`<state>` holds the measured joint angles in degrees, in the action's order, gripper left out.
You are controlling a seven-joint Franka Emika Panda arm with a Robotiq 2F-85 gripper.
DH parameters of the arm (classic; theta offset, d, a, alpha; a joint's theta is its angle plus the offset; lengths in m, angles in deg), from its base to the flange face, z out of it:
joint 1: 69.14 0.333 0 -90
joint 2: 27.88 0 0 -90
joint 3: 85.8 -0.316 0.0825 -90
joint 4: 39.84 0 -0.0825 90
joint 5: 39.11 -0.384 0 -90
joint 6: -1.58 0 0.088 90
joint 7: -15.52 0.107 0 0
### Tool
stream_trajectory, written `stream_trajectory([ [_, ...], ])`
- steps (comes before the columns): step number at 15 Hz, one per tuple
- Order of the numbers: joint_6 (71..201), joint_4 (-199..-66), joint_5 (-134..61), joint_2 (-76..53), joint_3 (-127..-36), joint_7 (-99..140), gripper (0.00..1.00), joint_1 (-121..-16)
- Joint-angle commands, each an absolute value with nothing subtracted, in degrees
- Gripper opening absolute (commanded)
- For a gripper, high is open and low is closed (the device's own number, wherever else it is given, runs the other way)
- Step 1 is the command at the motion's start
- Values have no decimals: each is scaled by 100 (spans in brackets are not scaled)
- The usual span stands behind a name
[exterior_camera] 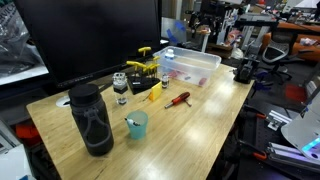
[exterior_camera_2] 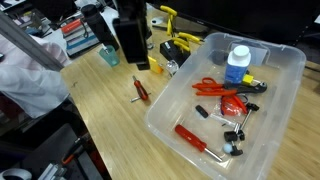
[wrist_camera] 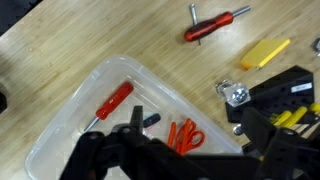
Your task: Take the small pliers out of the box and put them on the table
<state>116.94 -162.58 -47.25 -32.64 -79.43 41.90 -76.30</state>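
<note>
One gripper (wrist_camera: 192, 128) hanging wide open over the small pliers (wrist_camera: 185, 136) | pliers lying in the box (wrist_camera: 75, 103) (bottle (exterior_camera_2: 238, 62) label unreadable) | table (exterior_camera: 200, 130) showing bare wood beside box

The box (exterior_camera_2: 165, 128) stands on the table (exterior_camera_2: 95, 115), and in it the small pliers (exterior_camera_2: 207, 86) lie near the middle, between a bottle (exterior_camera_2: 238, 62) and a long driver (exterior_camera_2: 195, 138) (other small tools (exterior_camera_2: 232, 103) beside them). Outside, a screwdriver (exterior_camera_2: 140, 90) lies on the table near the box's wall; a cup (exterior_camera: 136, 124) stands just beside a cylindrical container (exterior_camera: 92, 118), well apart from the box.
</note>
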Motion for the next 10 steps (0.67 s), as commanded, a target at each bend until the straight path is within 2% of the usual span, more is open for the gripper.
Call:
stream_trajectory([
  [1,11751,-16246,-4696,-3149,-7940,4232,100,-7643],
  [8,11729,-16231,-4698,-3228,-7955,4225,100,-7630],
  [10,12129,-16220,-4817,-3076,-7935,4684,100,-7667],
])
